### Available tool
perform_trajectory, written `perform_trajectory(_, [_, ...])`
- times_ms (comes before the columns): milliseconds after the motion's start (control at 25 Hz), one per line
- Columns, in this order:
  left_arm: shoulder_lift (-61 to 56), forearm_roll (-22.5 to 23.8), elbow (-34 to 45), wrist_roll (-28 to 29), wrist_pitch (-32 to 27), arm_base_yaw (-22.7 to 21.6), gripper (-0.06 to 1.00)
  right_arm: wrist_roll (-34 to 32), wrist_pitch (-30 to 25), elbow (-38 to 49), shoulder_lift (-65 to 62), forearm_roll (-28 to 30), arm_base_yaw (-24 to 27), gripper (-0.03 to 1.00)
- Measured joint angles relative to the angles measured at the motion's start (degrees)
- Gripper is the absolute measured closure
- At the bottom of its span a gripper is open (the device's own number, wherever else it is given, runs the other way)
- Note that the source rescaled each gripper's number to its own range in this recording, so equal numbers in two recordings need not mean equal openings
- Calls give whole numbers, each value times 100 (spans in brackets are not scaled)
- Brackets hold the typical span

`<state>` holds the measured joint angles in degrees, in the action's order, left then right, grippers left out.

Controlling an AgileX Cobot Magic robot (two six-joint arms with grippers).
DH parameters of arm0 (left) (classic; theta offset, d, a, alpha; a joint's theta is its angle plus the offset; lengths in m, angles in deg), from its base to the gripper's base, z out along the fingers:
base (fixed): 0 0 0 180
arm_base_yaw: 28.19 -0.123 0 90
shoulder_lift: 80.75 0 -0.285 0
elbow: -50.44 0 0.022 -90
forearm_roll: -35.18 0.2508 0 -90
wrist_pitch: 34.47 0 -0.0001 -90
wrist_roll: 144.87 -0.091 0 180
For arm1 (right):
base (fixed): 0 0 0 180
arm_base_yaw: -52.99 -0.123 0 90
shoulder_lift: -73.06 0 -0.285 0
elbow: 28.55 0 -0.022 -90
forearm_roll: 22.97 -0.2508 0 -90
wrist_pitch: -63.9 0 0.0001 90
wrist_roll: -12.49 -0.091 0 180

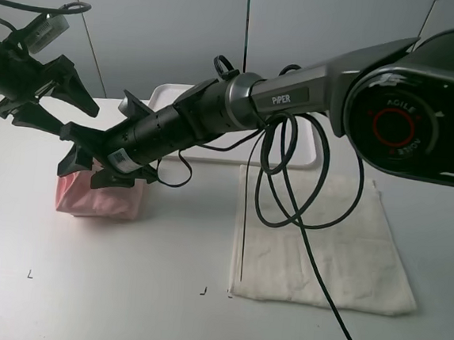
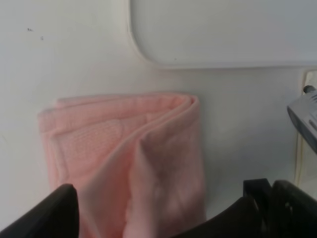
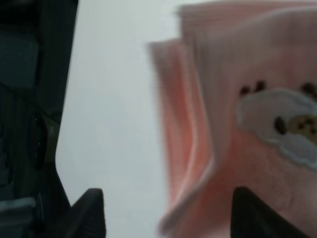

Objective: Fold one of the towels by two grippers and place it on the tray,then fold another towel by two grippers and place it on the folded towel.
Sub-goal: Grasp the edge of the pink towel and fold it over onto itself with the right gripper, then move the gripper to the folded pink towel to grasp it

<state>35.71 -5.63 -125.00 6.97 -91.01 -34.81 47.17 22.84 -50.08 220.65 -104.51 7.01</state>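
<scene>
A pink towel [image 1: 101,197] lies folded on the table at the left. It also shows in the left wrist view [image 2: 124,158] and, with a cartoon patch, in the right wrist view [image 3: 247,124]. A white towel [image 1: 324,242] lies flat and unfolded at the right. The white tray [image 1: 174,98] stands at the back, partly hidden by the right arm; its corner shows in the left wrist view [image 2: 223,29]. My right gripper [image 1: 93,170] reaches across and hovers open just over the pink towel's far edge [image 3: 171,218]. My left gripper [image 1: 80,121] is open and empty, above and left of the pink towel [image 2: 148,228].
Black cables [image 1: 289,183] hang from the right arm over the white towel. The right arm's large base [image 1: 415,107] fills the upper right. Small black corner marks [image 1: 203,291] lie on the table near the front.
</scene>
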Motion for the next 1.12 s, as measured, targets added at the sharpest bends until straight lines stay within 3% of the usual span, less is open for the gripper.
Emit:
perform_trajectory(160, [0, 0, 0, 0, 0, -13, -3, 72, -286, 0, 0, 168, 100, 34])
perform_trajectory(480, [0, 0, 0, 0, 0, -13, -3, -293, -736, 0, 0, 540, 790, 34])
perform_trajectory(720, [0, 0, 0, 0, 0, -13, -3, -817, -484, -3, 0, 1358, 830, 34])
perform_trajectory(840, [0, 0, 0, 0, 0, -13, -3, -1066, -298, -3, 0, 1630, 830, 25])
perform_trajectory(1120, [0, 0, 0, 0, 0, -13, -3, -1182, -223, -23, 183, 1537, 798, 20])
